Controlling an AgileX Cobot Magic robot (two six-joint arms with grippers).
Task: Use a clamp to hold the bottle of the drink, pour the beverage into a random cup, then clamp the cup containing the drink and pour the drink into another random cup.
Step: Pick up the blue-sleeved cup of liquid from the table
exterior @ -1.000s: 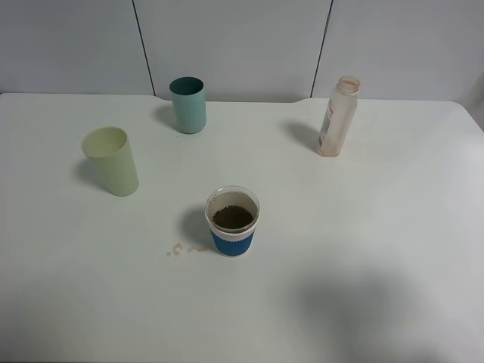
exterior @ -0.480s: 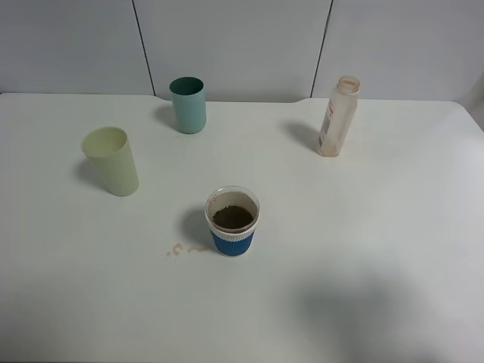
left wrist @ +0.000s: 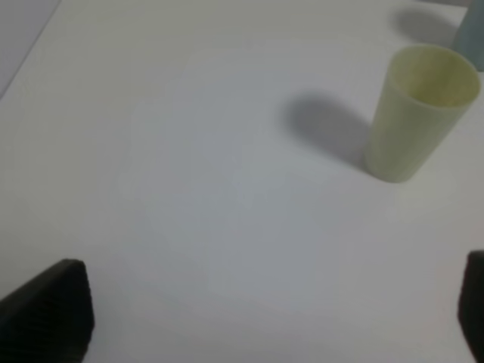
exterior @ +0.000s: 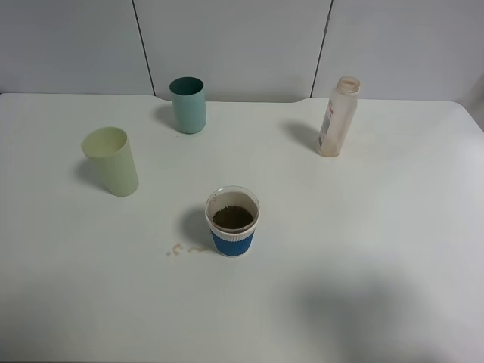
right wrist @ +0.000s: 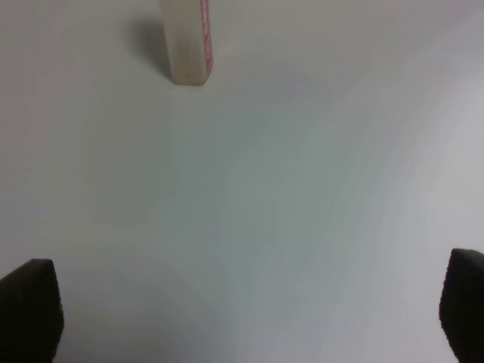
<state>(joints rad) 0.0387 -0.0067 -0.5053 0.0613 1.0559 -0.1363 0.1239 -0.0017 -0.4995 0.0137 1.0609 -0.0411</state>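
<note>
The blue-sleeved cup stands upright near the middle of the white tabletop, with dark brown beverage in it and a small pale spill just beside it. The bottle stands upright toward the far right corner, the pale green tumbler near the left edge, and the teal cup by the far edge. The left gripper is spread wide near the tumbler, holding nothing. The right gripper is equally wide and empty, well apart from the bottle.

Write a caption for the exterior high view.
Blue-sleeved cup holds brown drink; bottle, green tumbler and teal cup stand apart.
</note>
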